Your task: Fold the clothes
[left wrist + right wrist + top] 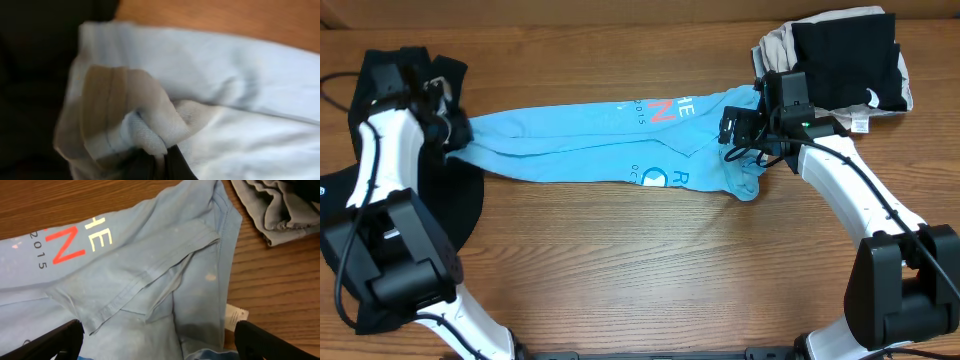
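Bunched T-shirt (150,125) cloth is clenched in the left fingers (182,169); the right fingers (55,341) hang released over its right end. It lies stretched across the counter (620,260), seemingly halved lengthwise; cross folds remain.

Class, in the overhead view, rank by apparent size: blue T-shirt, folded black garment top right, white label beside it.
Largest: blue T-shirt
Next: folded black garment
Smallest: white label
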Action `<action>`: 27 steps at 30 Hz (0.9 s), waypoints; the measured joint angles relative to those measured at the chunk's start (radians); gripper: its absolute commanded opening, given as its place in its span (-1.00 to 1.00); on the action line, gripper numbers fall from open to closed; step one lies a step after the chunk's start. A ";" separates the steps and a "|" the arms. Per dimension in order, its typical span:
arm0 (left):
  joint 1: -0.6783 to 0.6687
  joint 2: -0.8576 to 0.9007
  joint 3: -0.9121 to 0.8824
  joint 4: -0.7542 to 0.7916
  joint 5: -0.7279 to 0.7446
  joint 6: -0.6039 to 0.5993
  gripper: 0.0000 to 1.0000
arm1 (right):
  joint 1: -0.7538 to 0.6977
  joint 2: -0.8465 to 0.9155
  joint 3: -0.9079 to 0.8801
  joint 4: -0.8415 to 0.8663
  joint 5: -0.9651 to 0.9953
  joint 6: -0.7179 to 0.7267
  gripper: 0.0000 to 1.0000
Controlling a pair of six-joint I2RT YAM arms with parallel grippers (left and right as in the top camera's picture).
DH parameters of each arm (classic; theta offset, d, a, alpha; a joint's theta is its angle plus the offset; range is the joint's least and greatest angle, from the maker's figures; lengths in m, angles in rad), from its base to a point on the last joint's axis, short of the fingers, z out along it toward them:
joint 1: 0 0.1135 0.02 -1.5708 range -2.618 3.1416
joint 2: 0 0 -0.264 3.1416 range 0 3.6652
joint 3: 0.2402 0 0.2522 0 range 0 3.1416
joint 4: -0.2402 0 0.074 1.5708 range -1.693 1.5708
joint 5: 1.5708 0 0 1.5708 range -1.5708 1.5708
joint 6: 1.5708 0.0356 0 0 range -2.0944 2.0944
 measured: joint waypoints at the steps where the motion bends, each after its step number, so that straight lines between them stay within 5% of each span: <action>1: -0.020 0.000 0.008 -0.003 0.002 0.000 -0.92 | 0.000 0.000 0.000 -0.005 0.000 0.000 1.00; 27: -0.483 0.000 0.062 0.031 -0.013 0.004 -0.92 | 0.000 0.000 0.000 -0.095 0.000 -0.003 1.00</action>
